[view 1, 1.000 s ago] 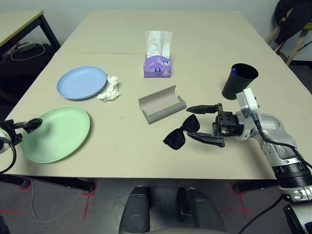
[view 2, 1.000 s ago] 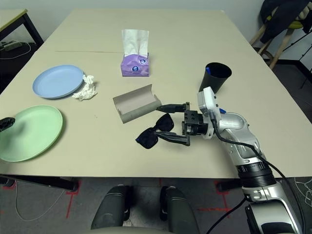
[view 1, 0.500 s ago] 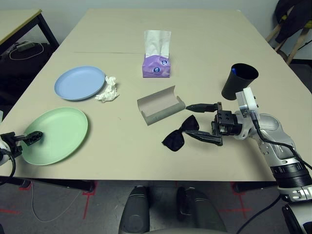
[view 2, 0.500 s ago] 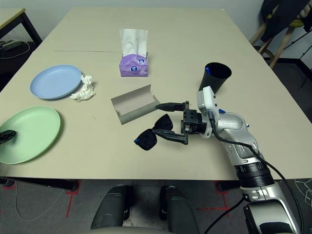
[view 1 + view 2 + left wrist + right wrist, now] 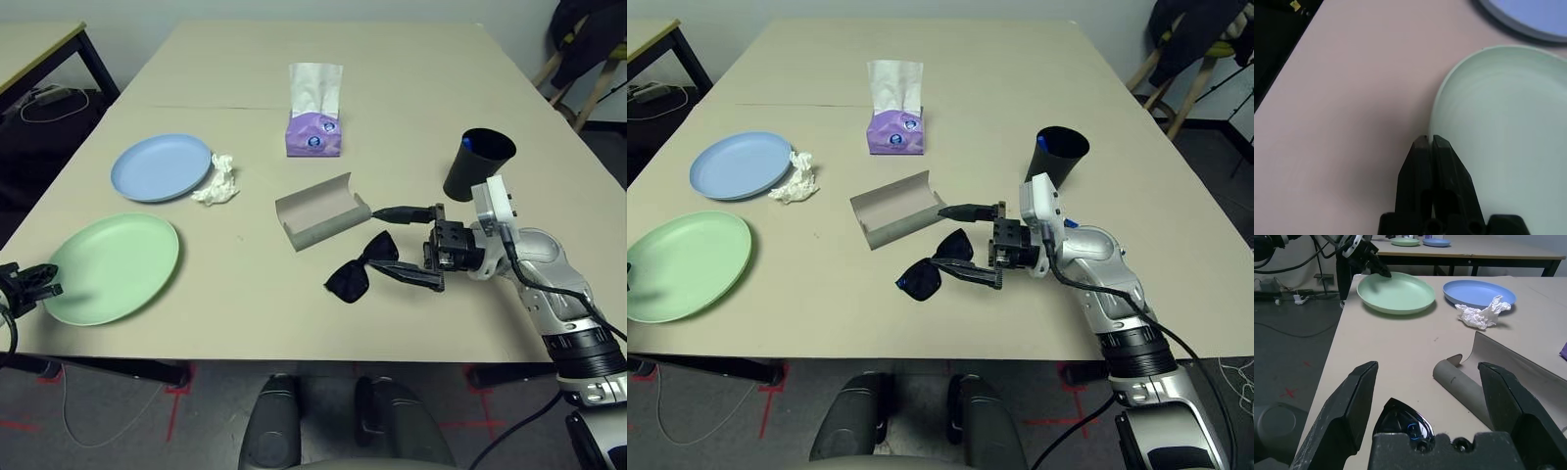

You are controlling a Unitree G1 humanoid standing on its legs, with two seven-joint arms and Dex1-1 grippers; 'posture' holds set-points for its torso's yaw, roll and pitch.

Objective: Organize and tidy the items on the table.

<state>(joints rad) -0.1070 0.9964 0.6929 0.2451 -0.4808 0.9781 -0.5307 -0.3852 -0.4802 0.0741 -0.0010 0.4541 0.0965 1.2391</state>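
The mint green plate lies at the table's near left. My left gripper is shut on its outer rim, fingers pressed together. Behind it sit the pale blue plate and the crumpled white tissue. The grey glasses case lies open mid-table, and the black sunglasses rest just in front of it. My right gripper stands open, its fingers on either side of the sunglasses' nearer lens. The black cup stands behind it, a blue pen inside.
A purple tissue box stands upright at the middle rear, just in front of the table's seam. A dark-legged side desk is beyond the table's left edge, and a chair at the far right.
My left gripper has shut and slid outward along the green plate to its left rim. My right gripper has crept slightly left, closer around the sunglasses, still open.
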